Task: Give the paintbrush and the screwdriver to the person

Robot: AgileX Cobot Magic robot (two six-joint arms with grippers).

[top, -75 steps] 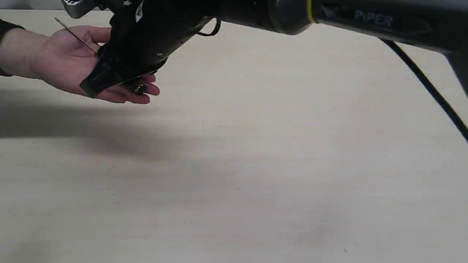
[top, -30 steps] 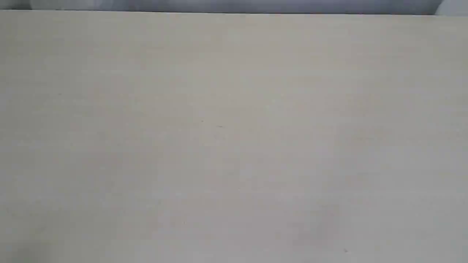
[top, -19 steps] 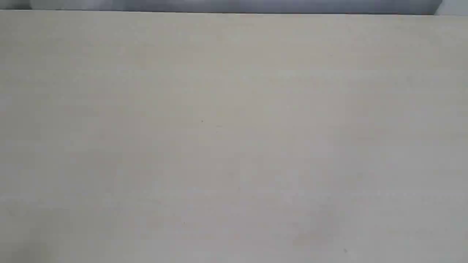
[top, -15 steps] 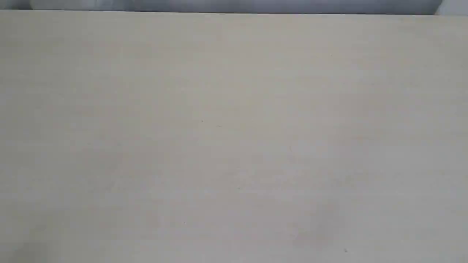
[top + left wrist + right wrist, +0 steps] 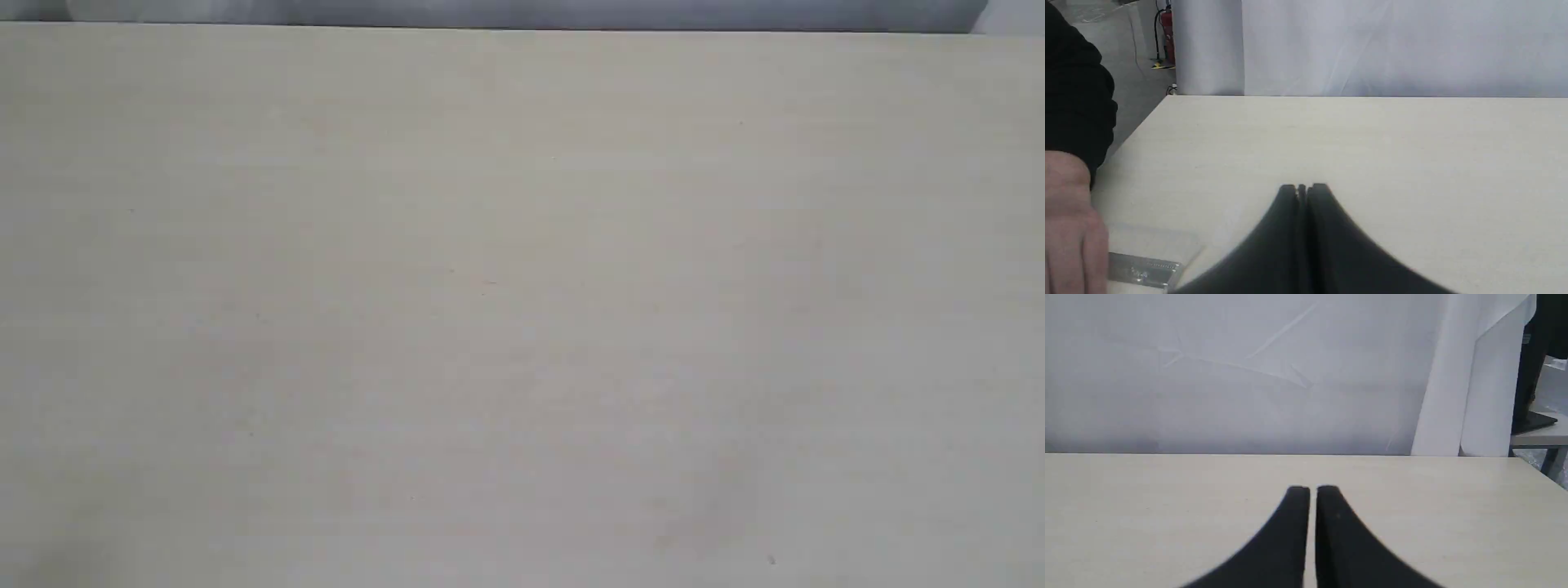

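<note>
In the exterior view, only the table (image 5: 522, 327) is showing, pale and flat. A grey curtain (image 5: 571, 13) is running along its edge at 12 o'clock. A tiny dark speck (image 5: 771, 560) is sitting at 5 o'clock.

In the left wrist view, the left gripper (image 5: 1303, 188) is hanging over the table. Its two black fingers are pressing together with nothing between them. If the way it is pointing is 12 o'clock, a hand (image 5: 1069, 228) in a black sleeve (image 5: 1073, 90) is resting on the table at about 9 o'clock. The brush (image 5: 1141, 270) is lying flat just beside that hand, with its silver band by the fingers and its pale hairs pointing toward 12 o'clock. Its handle is not showing. A red fire extinguisher (image 5: 1169, 36) is standing far off at 11 o'clock.

In the right wrist view, the right gripper (image 5: 1312, 490) is hanging over the table too. Its fingers are almost touching, with only a thin line between them, and they are holding nothing. A black stand (image 5: 1531, 375) is standing at 2 o'clock.
</note>
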